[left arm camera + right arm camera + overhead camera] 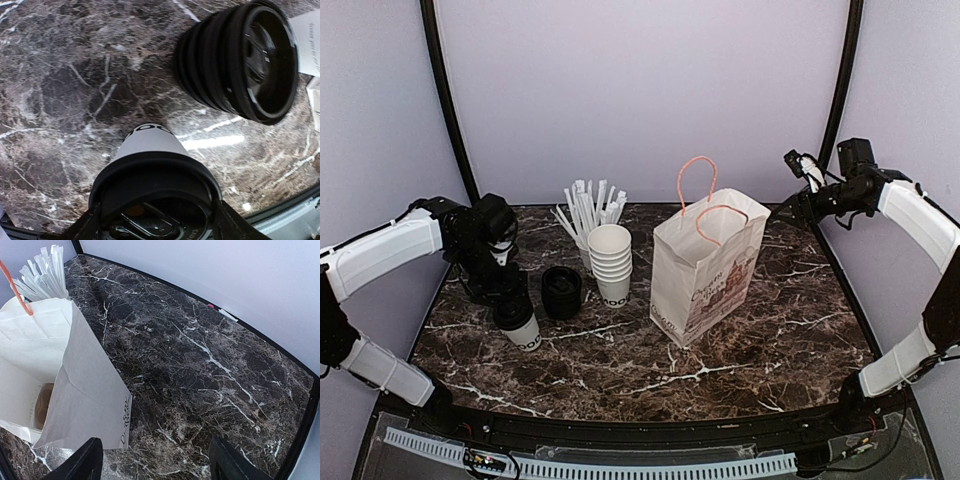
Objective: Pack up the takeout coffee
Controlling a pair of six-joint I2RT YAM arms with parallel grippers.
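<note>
Partly legible lettering on takeout coffee

- White left arm reaches inward and low; its black hand points down, fingers flanking a black-lidded white paper cup, contact unclear.
- White right arm is raised high; its black hand gapes wide, holding nothing.

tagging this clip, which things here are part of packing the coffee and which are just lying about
Job: takeout coffee, paper bag.
Lying about: black lid stack, lidless cup stack, cup of straws.
</note>
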